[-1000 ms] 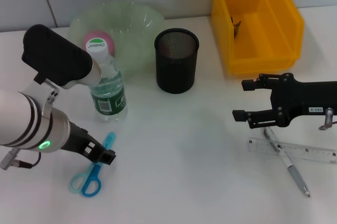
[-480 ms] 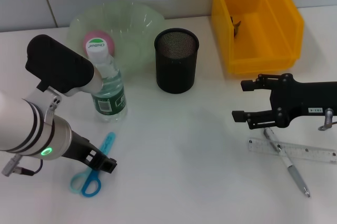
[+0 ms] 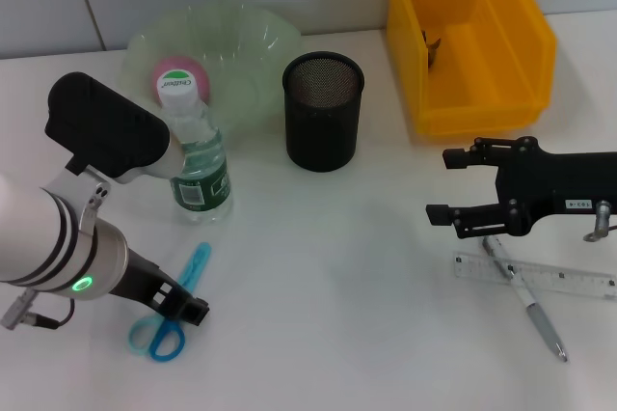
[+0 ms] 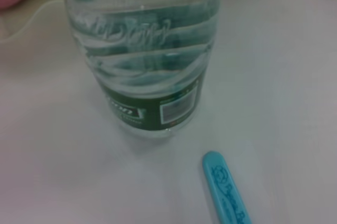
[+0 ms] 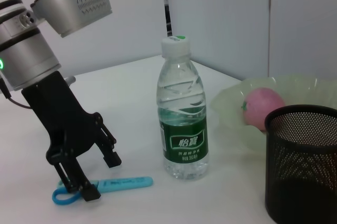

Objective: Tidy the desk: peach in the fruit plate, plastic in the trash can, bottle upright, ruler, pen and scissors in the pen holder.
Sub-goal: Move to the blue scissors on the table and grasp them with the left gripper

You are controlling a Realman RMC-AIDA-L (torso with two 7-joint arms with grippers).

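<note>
The left gripper (image 3: 183, 297), fingers spread, straddles the scissors (image 3: 172, 318) near the desk's (image 3: 337, 266) front-left corner. They look light, stiff and flat; gripping at the closed blades seems best. The upright bottle (image 3: 196, 160) stands just behind. The right gripper (image 3: 442, 185) hangs open above the ruler (image 3: 559, 279) and pen (image 3: 528, 303).
</note>
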